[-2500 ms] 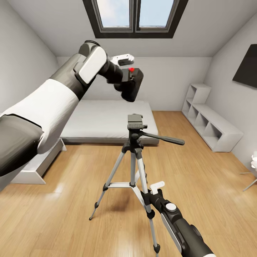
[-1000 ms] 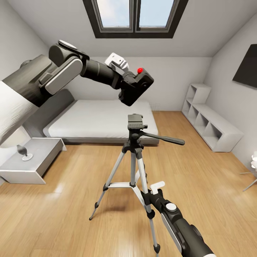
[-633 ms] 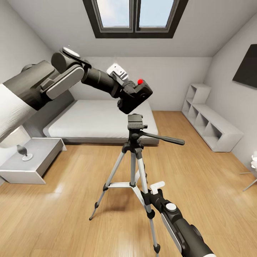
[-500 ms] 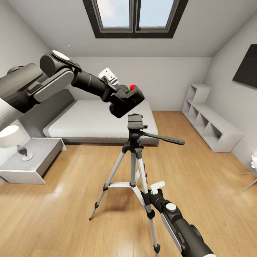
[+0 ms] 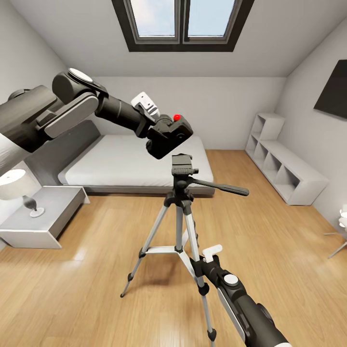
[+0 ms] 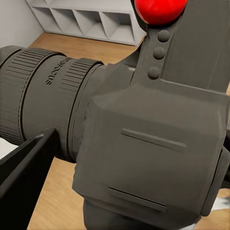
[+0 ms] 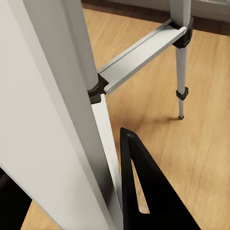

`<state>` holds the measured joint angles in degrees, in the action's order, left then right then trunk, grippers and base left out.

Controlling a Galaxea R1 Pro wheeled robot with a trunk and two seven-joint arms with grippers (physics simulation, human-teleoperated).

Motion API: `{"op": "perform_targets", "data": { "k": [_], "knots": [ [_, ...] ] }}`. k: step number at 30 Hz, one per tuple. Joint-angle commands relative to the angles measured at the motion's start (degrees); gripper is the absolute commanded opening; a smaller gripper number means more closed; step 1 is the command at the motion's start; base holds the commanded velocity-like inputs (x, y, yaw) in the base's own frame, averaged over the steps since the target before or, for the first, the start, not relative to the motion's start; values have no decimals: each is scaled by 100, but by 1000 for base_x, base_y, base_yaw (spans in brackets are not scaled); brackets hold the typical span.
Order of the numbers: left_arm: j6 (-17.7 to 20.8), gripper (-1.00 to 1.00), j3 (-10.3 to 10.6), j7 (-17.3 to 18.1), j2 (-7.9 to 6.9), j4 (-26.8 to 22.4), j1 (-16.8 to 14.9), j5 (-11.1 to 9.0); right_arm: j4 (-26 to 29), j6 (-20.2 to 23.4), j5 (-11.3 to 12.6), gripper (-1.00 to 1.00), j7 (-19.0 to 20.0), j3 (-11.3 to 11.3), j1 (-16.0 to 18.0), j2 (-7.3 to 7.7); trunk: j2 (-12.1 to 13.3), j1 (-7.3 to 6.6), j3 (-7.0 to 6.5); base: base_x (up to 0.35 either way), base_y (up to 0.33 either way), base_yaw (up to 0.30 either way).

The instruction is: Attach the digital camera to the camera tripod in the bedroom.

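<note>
Clamped in the left end effector (image 5: 155, 126): digital camera (image 5: 168, 136), hovering just at 11 o'clock of the camera tripod (image 5: 181, 193) head.

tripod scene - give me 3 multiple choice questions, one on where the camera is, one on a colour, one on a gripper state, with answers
1. Where is the digital camera?
A. Lying on the bed
B. In the air just above and to the left of the camera tripod head
C. Standing on the white shelf

2. What colour is the round button on top of the digital camera?
A. Red
B. Green
C. Yellow

3. What is the left gripper doing?
A. Hanging open with nothing in it
B. Shut on the pan handle
C. Shut on the digital camera

Answers:
1 B: the head view shows it tilted in the air, next to the head's top plate and not yet seated on it.
2 A: the left wrist view shows a bright red button.
3 C: the camera rides at the tip of the left arm.
</note>
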<state>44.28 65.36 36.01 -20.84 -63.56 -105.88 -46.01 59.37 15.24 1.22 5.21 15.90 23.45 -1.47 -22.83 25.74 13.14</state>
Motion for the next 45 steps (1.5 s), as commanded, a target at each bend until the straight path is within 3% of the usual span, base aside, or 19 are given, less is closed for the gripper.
{"op": "perform_targets", "data": {
  "k": [1, 12, 16, 18, 26, 40, 45],
  "knots": [
    [28, -100, 12, -10, -5, 2, -12, -41, -48, 35, -344, -100, -195, -6, 2, -4, -10, 5, 13, 0, 0, 0],
    [28, -100, -23, -112, -12, 24, -12, -55, -47, 34, -342, -100, -223, 7, 2, 14, -10, 5, 13, 0, 0, 0],
    [28, -100, -29, -418, -82, 4, -10, -92, -48, 32, -342, -100, -226, 7, 2, 12, -10, 5, 13, 0, 0, 0],
    [19, -100, -29, -805, -185, -42, -11, -100, -48, 30, -342, -100, -227, 9, 2, 8, -10, 5, 13, 0, 0, 0],
    [-22, -100, -33, -981, -224, -266, -6, -68, -48, 31, -342, -100, -226, 10, 2, 6, -10, 5, 13, 0, 0, 0],
    [-46, -100, 0, -919, -193, -331, -3, -64, -48, 32, -342, -100, -226, 5, 1, -3, -10, 5, 13, 0, 0, 0],
    [-486, -100, 30, -469, -173, -337, -4, -47, -48, 63, -342, -100, -223, 9, 2, -13, -10, 5, 13, 12, 0, 0]
  ]
}}
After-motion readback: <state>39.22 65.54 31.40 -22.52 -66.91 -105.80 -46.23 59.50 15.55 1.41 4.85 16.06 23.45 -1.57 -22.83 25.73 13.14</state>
